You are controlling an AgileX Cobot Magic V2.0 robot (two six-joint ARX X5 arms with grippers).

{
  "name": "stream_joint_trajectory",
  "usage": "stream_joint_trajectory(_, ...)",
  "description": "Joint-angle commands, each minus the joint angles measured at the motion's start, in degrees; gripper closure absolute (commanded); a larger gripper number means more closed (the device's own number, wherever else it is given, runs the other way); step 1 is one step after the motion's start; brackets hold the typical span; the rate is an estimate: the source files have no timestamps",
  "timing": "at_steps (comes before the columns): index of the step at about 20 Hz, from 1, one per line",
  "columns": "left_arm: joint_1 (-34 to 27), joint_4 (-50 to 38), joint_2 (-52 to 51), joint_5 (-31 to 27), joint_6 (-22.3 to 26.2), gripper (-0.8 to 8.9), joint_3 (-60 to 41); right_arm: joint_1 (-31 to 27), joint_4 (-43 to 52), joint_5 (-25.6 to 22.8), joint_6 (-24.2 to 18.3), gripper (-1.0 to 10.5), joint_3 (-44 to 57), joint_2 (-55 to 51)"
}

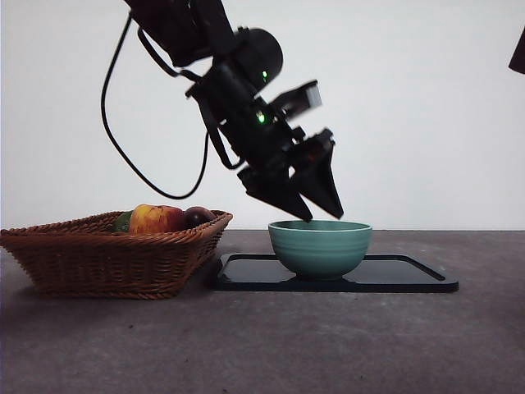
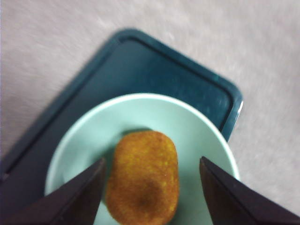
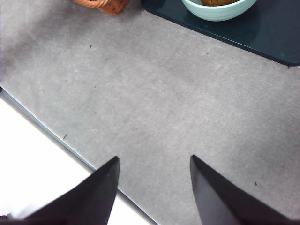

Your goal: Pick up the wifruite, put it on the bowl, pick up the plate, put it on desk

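The orange-brown wifruite (image 2: 143, 176) lies inside the teal-green bowl (image 2: 93, 136), free of both jaws. My left gripper (image 2: 151, 161) hangs open just above it, one jaw on each side of the fruit. In the front view this gripper (image 1: 321, 215) points down at the rim of the bowl (image 1: 320, 246), which hides the fruit. The bowl stands on the dark teal plate (image 1: 402, 275), a flat rectangular tray on the desk (image 1: 271, 345). My right gripper (image 3: 153, 158) is open over bare desk (image 3: 164, 93), far from the bowl (image 3: 218, 11) and plate (image 3: 272, 33).
A wicker basket (image 1: 115, 254) stands left of the plate, holding a red-and-yellow apple (image 1: 156, 219) and a dark fruit (image 1: 197, 216). The desk's edge (image 3: 56, 136) runs close by the right gripper. The waiting arm shows as a black tip (image 1: 518, 49) at the top right.
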State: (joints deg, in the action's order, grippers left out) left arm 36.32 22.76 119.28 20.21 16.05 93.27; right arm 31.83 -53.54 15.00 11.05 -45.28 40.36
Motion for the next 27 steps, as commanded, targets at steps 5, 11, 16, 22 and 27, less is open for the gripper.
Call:
stream_joint_trajectory(5, 1.49, -1.68, 4.04, -0.94, 3.02, 4.98, 1.70, 0.46, 0.33, 1.07, 1.84, 7.1, -0.52, 0.28)
stream_joint_trajectory(11, 1.57, -1.77, 5.33, -1.29, 3.65, 4.98, 1.70, 0.46, 0.33, 1.60, 1.86, 7.1, -0.52, 0.28)
stream_joint_trajectory(16, 1.60, -1.49, 5.33, -3.13, 4.04, 6.14, 1.70, 0.46, 0.35, 1.55, 1.84, 7.1, -0.52, 0.28)
stream_joint_trajectory(22, 1.57, -0.98, 5.14, -3.08, 0.26, 6.64, 2.82, 0.44, 0.35, 1.51, 1.84, 7.1, -0.52, 0.22)
stream_joint_trajectory(27, 1.20, 0.96, 1.16, -3.04, -3.06, 6.64, 4.70, 0.44, 0.37, 1.51, 1.81, 7.1, -0.52, 0.22)
